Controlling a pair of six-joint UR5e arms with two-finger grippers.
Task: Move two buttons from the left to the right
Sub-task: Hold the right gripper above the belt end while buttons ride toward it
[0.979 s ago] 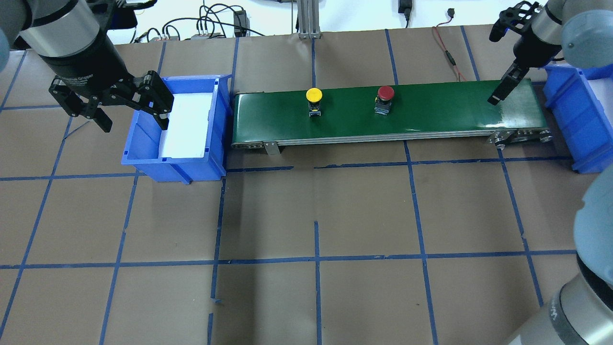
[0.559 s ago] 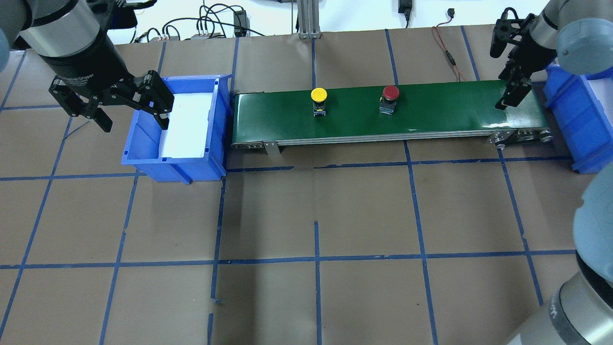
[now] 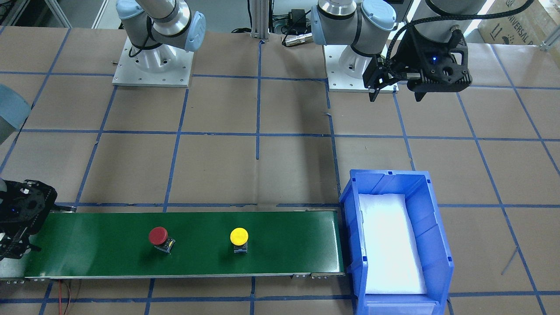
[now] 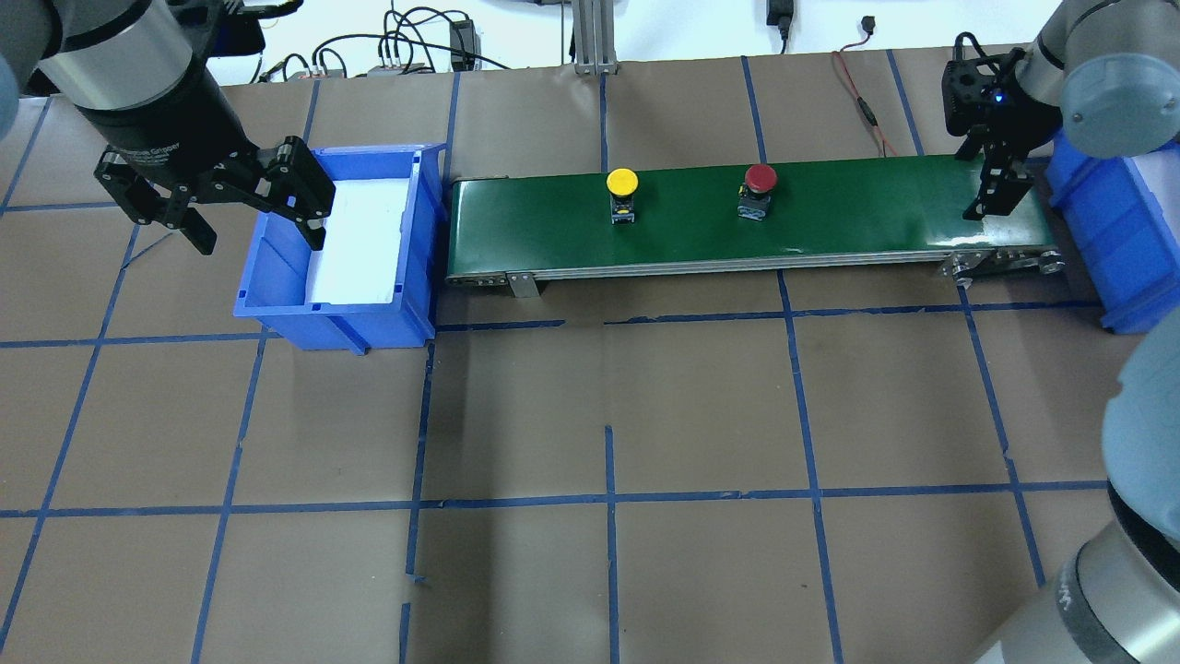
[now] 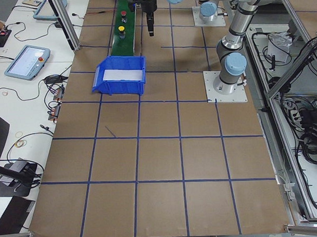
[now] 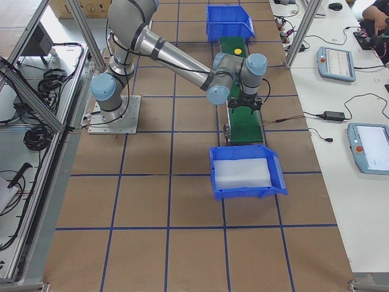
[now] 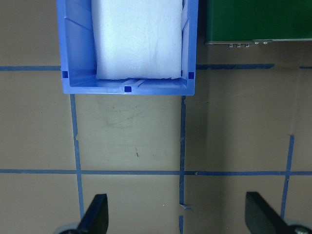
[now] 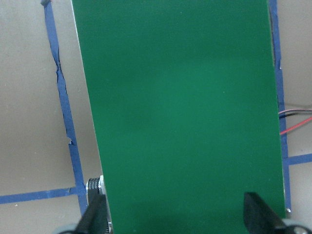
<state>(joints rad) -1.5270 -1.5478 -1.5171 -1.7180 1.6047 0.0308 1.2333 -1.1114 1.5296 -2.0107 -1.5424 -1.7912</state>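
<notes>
The yellow button (image 4: 622,183) (image 3: 239,236) and the red button (image 4: 760,178) (image 3: 158,236) stand upright on the green conveyor belt (image 4: 857,221), the red one further right in the overhead view. My left gripper (image 4: 258,238) (image 3: 395,96) hangs open over the near-left edge of the left blue bin (image 4: 277,309); its wrist view shows bare paper between the fingertips (image 7: 95,217). At the belt's right end my right gripper (image 4: 988,189) (image 3: 17,245) is open above the belt surface (image 8: 180,97), empty and well right of the red button.
A second blue bin (image 4: 1102,221) with white foam sits just past the belt's right end. The left bin's white foam liner (image 7: 139,39) holds nothing. Cables and a metal post (image 4: 590,37) lie behind the belt. Brown paper with blue tape lines covers the table.
Both buttons have ridden the belt to the right. My right gripper has turned, staying over the belt's right end. The left arm has stayed still.
</notes>
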